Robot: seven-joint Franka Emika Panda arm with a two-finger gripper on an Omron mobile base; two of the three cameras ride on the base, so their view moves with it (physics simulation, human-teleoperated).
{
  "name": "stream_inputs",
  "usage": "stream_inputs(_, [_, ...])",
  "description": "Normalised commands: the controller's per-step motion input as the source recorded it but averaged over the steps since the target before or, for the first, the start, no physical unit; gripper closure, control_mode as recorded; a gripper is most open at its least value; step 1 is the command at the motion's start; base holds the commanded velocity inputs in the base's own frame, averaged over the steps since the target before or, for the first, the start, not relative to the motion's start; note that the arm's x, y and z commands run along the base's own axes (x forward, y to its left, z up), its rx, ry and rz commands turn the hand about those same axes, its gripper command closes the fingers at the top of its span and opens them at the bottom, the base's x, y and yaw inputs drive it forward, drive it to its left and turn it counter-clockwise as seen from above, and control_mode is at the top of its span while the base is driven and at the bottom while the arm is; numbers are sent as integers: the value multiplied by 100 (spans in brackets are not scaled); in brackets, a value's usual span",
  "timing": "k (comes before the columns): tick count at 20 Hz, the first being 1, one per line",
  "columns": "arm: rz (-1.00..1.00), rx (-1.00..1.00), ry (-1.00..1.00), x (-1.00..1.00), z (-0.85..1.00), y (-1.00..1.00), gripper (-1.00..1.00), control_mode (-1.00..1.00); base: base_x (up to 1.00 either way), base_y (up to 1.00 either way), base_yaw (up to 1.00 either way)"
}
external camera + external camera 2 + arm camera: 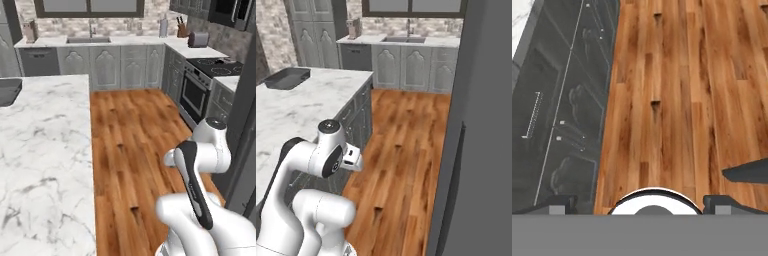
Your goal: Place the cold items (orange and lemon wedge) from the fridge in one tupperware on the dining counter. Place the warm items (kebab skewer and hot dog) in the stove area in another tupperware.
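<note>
A wide strip of bare wood floor (135, 150) is left open between the dining counter (45, 165) and the stove area (207, 82). On the right the passage is closed off by the fridge (481, 150) — its grey wall is seen close beside the arm.

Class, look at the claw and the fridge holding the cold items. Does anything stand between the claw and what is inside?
No: the fridge door is open, a flat grey panel at the right of the right base view. The open claw points down at the wooden floor.
</note>
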Motion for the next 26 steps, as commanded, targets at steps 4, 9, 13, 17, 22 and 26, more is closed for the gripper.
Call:
stream_inputs(4, [0, 0, 0, 0, 0, 0, -100, 100, 67, 21, -34])
stream_inputs(9, [0, 0, 0, 0, 0, 0, -100, 100, 75, 42, -43])
stream_inputs(13, [0, 0, 0, 0, 0, 0, -100, 100, 74, 52, -49])
stream_inputs(17, [0, 0, 0, 0, 0, 0, -100, 100, 56, 37, -62])
stream_inputs(22, [0, 0, 0, 0, 0, 0, -100, 100, 47, 38, -75])
stream_inputs(26, [0, 0, 0, 0, 0, 0, -100, 100, 51, 54, -74])
